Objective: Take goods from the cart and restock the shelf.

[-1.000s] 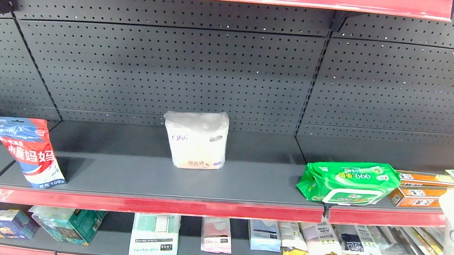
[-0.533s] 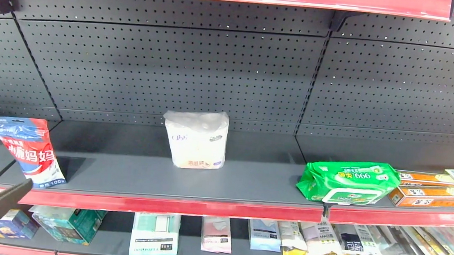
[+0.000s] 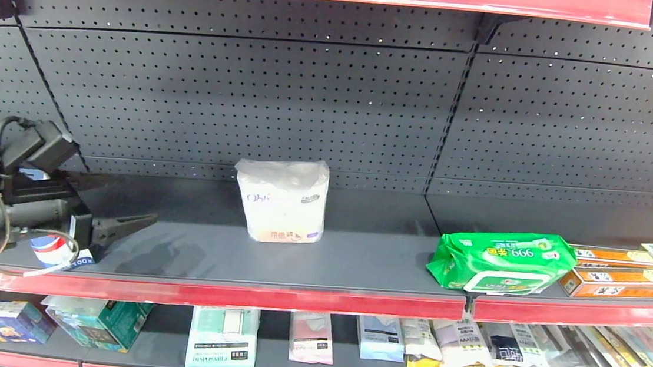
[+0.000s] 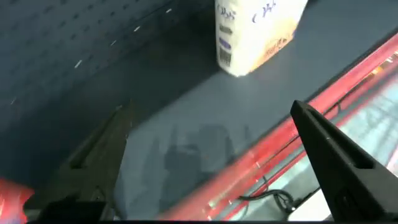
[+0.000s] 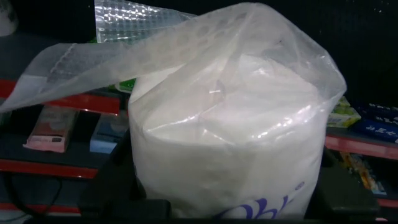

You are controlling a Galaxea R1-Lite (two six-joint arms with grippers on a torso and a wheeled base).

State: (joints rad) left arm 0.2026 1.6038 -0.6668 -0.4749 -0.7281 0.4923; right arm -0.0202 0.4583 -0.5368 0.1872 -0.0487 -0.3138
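Noted left gripper (image 3: 130, 199) risen since a second ago to the middle shelf (image 3: 355, 257), fingers wide and empty; found one tissue pack (image 3: 282, 200) shelved, second pack (image 5: 230, 124) clamped in right gripper (image 5: 227, 199) off right, unplaced

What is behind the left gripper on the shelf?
A red, white and blue pouch is behind the open left gripper, on the shelf. Its bottom corner shows below the wrist. The gripper's body covers the rest, so whether it is upright cannot be told.
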